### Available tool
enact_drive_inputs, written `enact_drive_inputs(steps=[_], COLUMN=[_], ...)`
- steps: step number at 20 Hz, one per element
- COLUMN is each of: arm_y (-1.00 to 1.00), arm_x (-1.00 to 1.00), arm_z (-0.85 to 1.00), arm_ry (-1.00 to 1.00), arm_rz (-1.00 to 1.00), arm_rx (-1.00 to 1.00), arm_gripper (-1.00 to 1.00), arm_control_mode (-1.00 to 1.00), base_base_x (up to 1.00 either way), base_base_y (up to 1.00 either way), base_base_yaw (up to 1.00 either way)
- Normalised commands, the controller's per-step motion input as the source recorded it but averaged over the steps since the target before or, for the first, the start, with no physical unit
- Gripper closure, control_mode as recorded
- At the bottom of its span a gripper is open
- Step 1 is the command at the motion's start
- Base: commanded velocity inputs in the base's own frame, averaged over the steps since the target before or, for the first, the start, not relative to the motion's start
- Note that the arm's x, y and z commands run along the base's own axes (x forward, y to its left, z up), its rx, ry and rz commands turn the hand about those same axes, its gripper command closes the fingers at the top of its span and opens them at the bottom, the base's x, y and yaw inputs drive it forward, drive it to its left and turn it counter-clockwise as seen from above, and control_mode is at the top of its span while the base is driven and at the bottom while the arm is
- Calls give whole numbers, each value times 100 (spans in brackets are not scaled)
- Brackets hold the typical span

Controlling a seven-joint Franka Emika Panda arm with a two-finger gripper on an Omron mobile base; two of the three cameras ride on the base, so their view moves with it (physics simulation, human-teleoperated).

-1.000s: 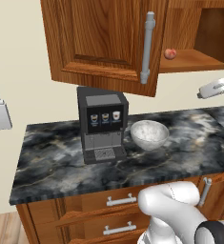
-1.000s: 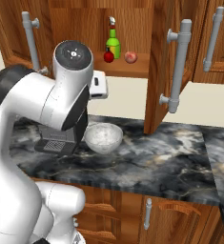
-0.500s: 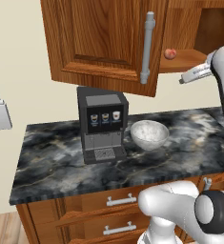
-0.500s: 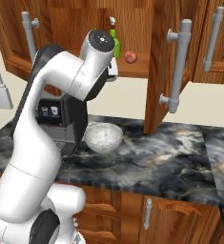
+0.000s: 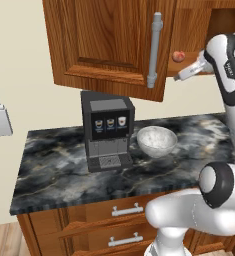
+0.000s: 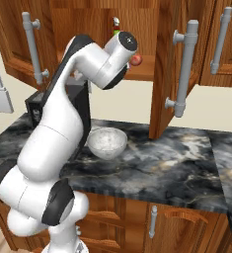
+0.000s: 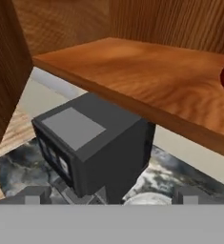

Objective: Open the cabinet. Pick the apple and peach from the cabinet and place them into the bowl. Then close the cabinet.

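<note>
I see the cabinet (image 6: 137,29) open, its shelf (image 7: 147,81) holding fruit ahead of my end effector (image 5: 181,76); the coffee machine (image 5: 107,130) and bowl (image 5: 157,141) crowd the surface (image 5: 59,165) below.

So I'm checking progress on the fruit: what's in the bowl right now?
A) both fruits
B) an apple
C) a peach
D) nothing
D: the bowl on the counter beside the coffee machine looks empty, and a fruit sits on the cabinet shelf.

Dark marble counter (image 5: 64,165), cream wall (image 5: 19,75)
</note>
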Motion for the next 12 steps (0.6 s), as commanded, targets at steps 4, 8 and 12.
enact_drive_inputs(steps=[4,8,12], arm_y=[14,30,52], arm_x=[79,79,39], arm_z=[0,0,0], arm_ry=[-1,-3,-2], arm_rz=[27,21,20], arm_rx=[2,1,3], arm_gripper=[-100,-100,-100], arm_control_mode=[-100,-100,-100], base_base_x=[0,0,0], base_base_y=[0,0,0], base_base_yaw=[0,0,0])
